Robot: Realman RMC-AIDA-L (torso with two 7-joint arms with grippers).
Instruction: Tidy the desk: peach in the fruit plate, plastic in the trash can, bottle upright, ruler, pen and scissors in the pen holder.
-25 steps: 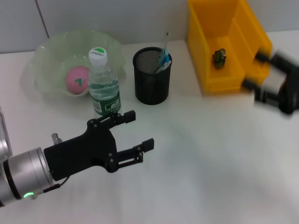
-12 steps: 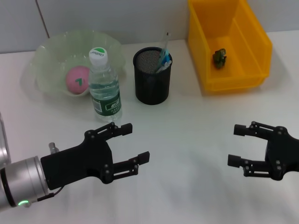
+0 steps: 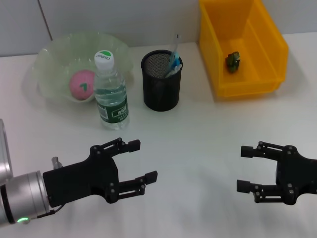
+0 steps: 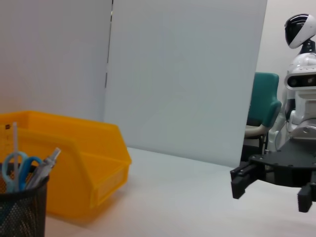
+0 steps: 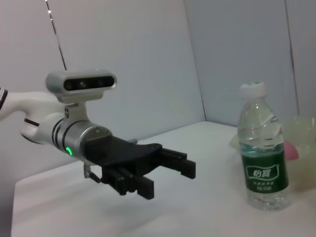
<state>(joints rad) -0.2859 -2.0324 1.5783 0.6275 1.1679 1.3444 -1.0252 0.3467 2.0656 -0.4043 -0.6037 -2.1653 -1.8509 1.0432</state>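
Table: a plain white top (image 3: 198, 148), smooth and matte, filling most of the head view.
Wall: pale grey panels (image 4: 182, 74) stand along the table's far edge, with 1 thin dark vertical seam (image 4: 109, 44) between them.
Beyond the panel: a teal chair (image 4: 261, 106) with a light seat, and a white humanoid figure (image 4: 301, 74) beside it.
Light: even and soft, with faint shadows on the table.

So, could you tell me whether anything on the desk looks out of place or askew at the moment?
Nothing stands out. The peach sits in the fruit plate, the bottle stands upright, and the pen holder holds its items. Both the left gripper and right gripper hover open, holding nothing.
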